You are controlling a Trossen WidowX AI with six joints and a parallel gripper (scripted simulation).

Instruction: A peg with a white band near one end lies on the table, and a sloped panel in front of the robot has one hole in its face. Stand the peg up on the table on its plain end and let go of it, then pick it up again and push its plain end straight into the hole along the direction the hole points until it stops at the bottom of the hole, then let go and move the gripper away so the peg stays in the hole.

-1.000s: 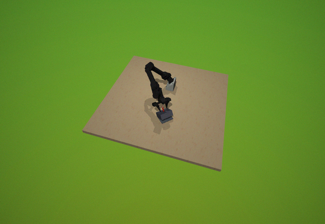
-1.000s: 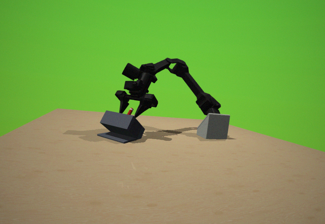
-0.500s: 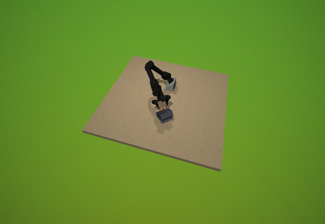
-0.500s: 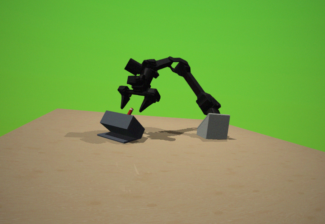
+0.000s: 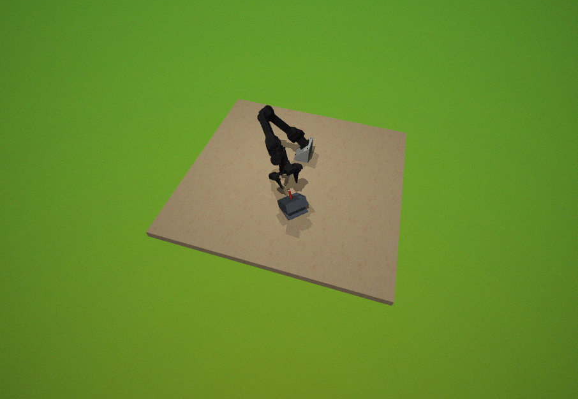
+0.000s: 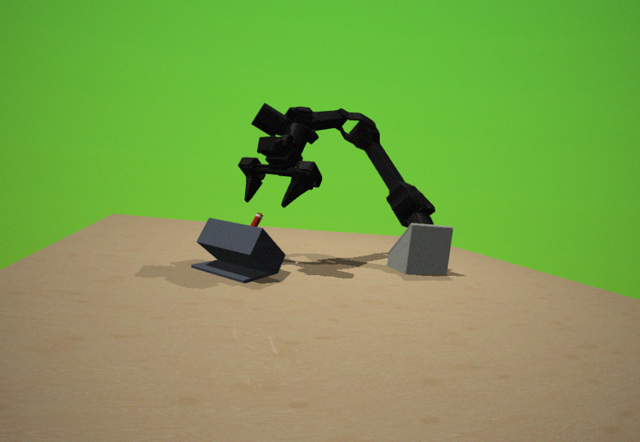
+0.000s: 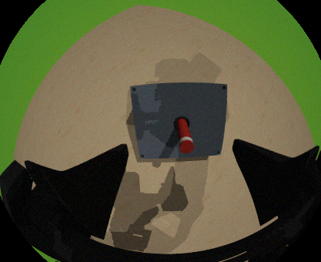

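Note:
The red peg [image 5: 289, 194] [image 6: 256, 220] [image 7: 183, 129] stands in the hole of the dark sloped panel [image 5: 293, 205] [image 6: 229, 235] [image 7: 202, 104], its white-banded end sticking out and its other end hidden in the hole. How deep it sits cannot be seen. A dark gap of the hole's rim shows around the peg in the wrist view. My gripper [image 5: 289, 184] [image 6: 265, 204] [image 7: 182, 147] is wide open and empty. Its fingertips are above the peg's top in the exterior view, apart from the peg and the panel.
A light grey wedge-shaped block [image 5: 303, 153] [image 6: 429, 249] is at the arm's base. The arm arches from there over the wooden table [image 5: 355, 226] [image 6: 335, 354] [image 7: 82, 85]. Shadows of the arm fall on the table and partly on the panel's face.

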